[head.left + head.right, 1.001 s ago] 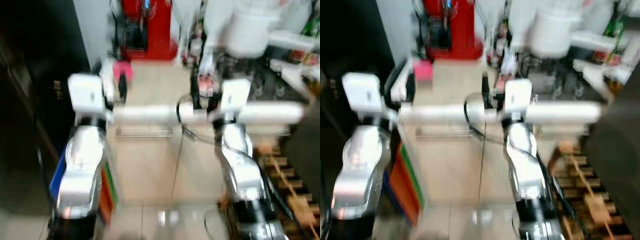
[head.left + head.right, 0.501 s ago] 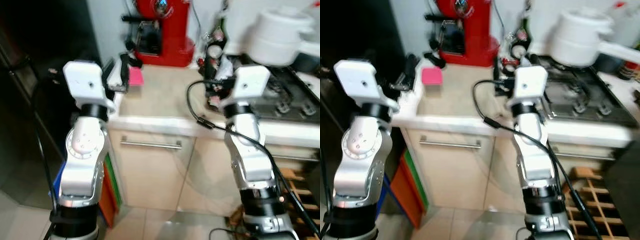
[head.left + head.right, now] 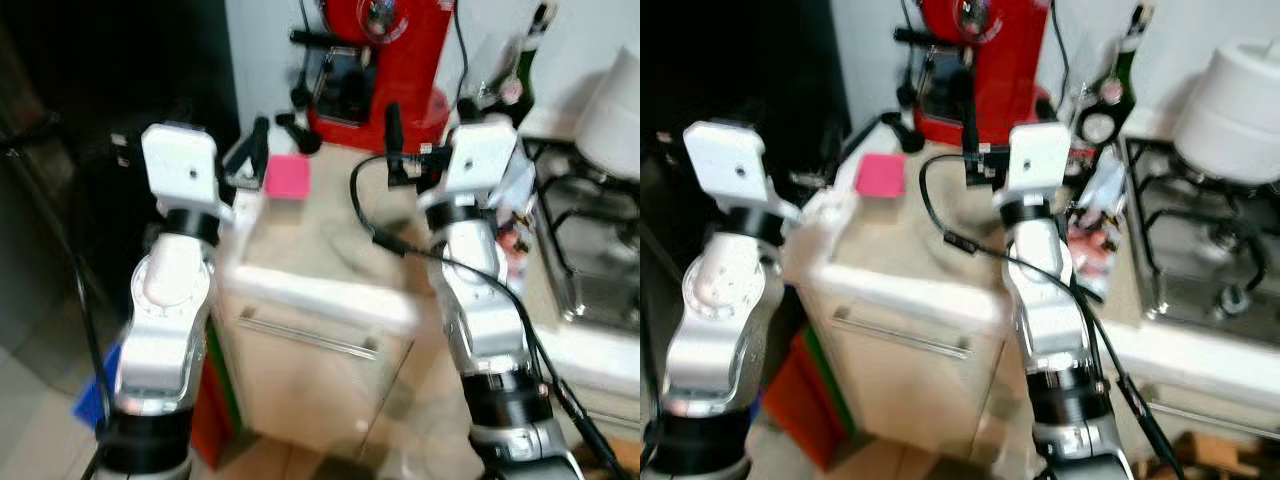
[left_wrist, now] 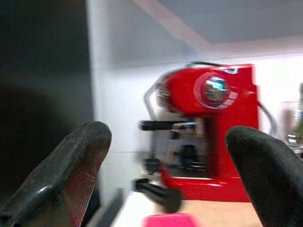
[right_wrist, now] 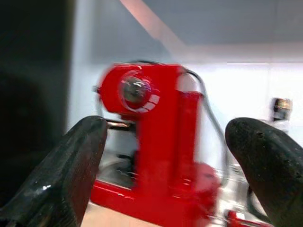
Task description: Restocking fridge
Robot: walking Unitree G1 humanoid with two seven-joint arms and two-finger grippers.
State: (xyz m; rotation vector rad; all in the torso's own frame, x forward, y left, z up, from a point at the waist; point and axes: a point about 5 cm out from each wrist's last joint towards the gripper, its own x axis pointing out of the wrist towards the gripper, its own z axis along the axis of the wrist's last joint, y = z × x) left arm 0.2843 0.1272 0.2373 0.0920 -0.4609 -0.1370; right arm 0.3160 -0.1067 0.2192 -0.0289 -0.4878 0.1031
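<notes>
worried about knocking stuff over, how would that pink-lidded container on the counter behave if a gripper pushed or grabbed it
The pink-lidded container stands upright on the counter, so it could slide or tip. It looks like a clear container, likely rigid, though blur hides its texture. It sits near the counter's left edge, so a leftward push might drop it off.

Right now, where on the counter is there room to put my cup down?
There's a bare patch on the beige stone counter, between the pink-lidded container and the right arm. It's crowded by the red espresso machine and around the packets and green glass bottle beside the steel gas hob.
</notes>
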